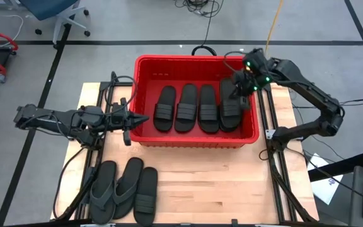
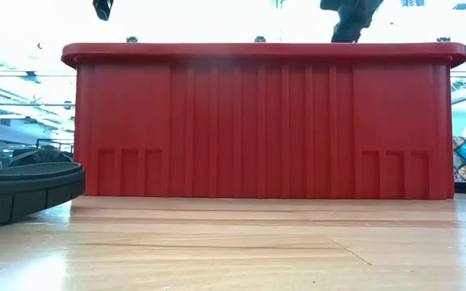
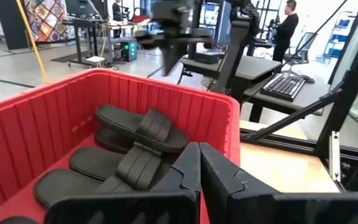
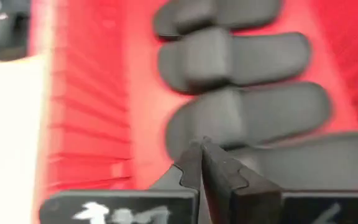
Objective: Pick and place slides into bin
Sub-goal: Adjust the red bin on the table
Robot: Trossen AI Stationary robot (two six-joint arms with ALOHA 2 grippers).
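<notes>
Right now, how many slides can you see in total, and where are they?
7. Four lie side by side in the red bin. Three sit on the table's near left. Others may be hidden.

Your overhead camera looks straight down on the bench [image 1: 232,176]; the low one faces the bin [image 2: 261,121] close up (both wrist cameras peer inside it).
</notes>
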